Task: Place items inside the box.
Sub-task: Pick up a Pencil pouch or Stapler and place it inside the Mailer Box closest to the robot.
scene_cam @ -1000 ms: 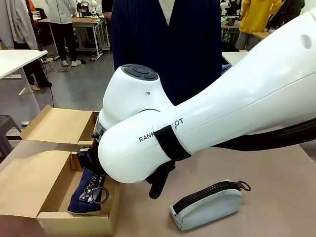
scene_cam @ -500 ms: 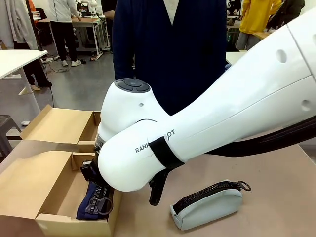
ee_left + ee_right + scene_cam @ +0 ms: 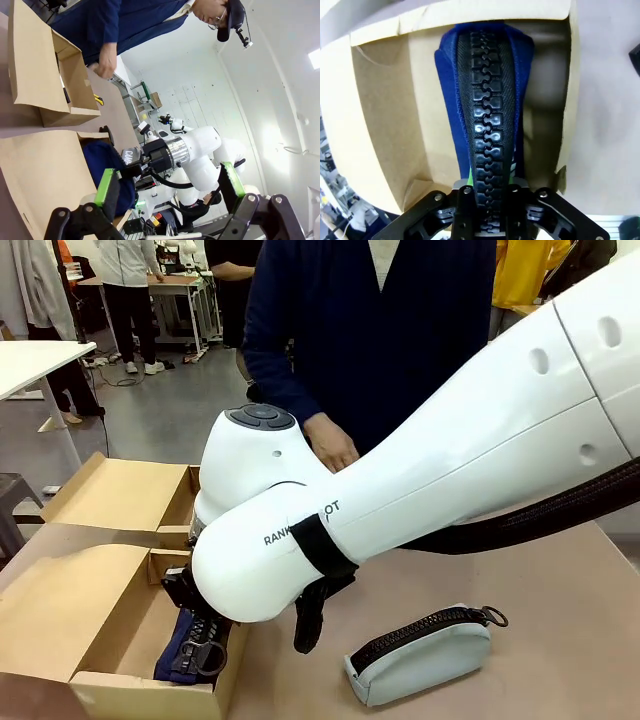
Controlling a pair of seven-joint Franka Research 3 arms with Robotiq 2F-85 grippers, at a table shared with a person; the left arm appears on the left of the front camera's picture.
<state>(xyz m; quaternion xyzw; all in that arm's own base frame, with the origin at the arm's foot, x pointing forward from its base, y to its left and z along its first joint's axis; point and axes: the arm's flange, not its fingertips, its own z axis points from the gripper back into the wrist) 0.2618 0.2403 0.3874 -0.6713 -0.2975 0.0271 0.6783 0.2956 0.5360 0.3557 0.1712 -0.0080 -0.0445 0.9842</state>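
Note:
The navy zip pouch [image 3: 485,100], with a broad black zipper, lies inside the open cardboard box [image 3: 385,130]. My right gripper [image 3: 489,189] is down in the box, its fingers close together on either side of the zipper at the pouch's near end. From the front, the right arm crosses to the left and covers most of that gripper, and the navy pouch [image 3: 190,650] shows below it in the box [image 3: 100,620]. A pale grey-blue zip pouch [image 3: 420,652] lies on the table. My left gripper [image 3: 169,185] is open and holds nothing.
A person stands at the far side with a hand [image 3: 330,445] just behind my right arm. The box flaps [image 3: 120,495] stand open at the left. In the left wrist view a yellow utility knife [image 3: 98,99] lies on the table past the box.
My right arm has sunk a little, bringing the navy pouch lower into the box. The person has leaned in and a hand has come forward behind the arm.

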